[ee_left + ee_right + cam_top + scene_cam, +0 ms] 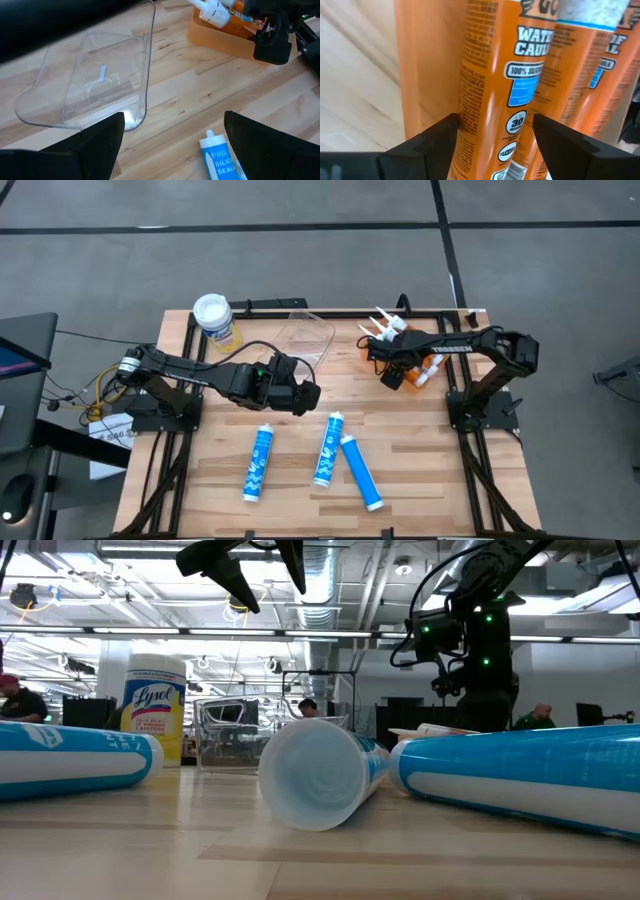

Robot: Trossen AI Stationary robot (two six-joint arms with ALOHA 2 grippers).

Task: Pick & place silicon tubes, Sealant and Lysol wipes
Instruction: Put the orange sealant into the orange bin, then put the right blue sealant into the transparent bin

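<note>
Wood table on grey floor, open workshop with ceiling lights behind; both arms over the back half.

Lysol wipes stand upright, upper left of the tabletop. Left gripper center frame, jaws wide, holding nothing, above bare wood just short of the clear tray, which looks empty. Three blue silicone tubes lie flat in the lower middle: left tube, middle tube, right tube. Right gripper, upper right, jaws part open, straddling an orange caulk cartridge without closing on it; cartridges sit in the orange bin, white nozzles pointing to the back edge.
</note>
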